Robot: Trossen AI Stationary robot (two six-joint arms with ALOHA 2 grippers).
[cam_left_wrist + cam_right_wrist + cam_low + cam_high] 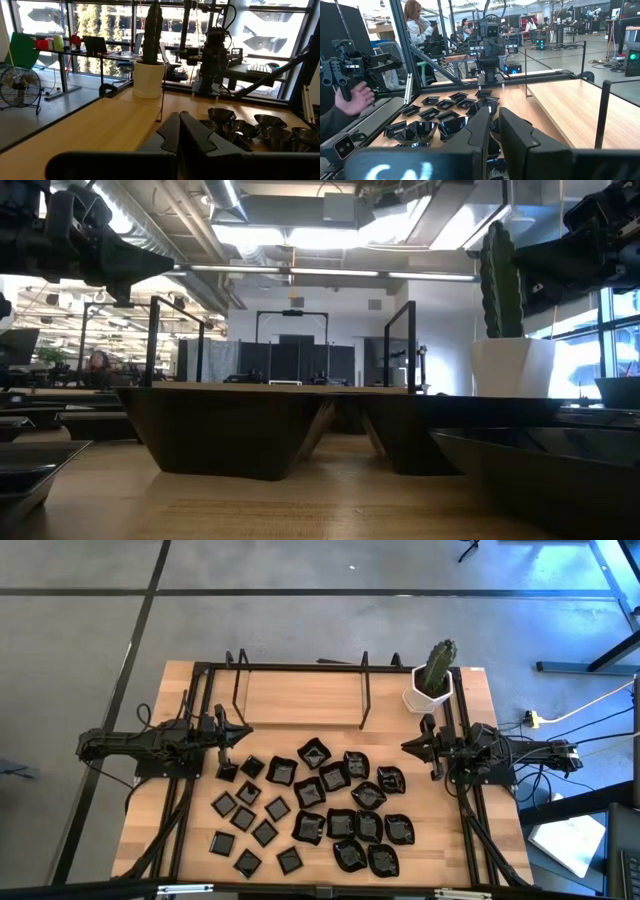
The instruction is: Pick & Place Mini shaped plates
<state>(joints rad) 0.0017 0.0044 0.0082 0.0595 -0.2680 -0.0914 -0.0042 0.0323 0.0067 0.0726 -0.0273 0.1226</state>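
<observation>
Many mini shaped plates lie on the wooden table's middle and near part. All are glossy black: small flat squares to the left, wavy-edged and raised-rim ones to the right. My left gripper hovers level at the table's left, shut, pointing right, above and beside the plates. My right gripper hovers level at the right and points left over the plates. Its fingers stand a narrow slit apart with nothing between them.
A cactus in a white pot stands at the far right corner. A raised wooden shelf with black metal uprights spans the far side. Beyond the table's near side, a person's hand holds a device.
</observation>
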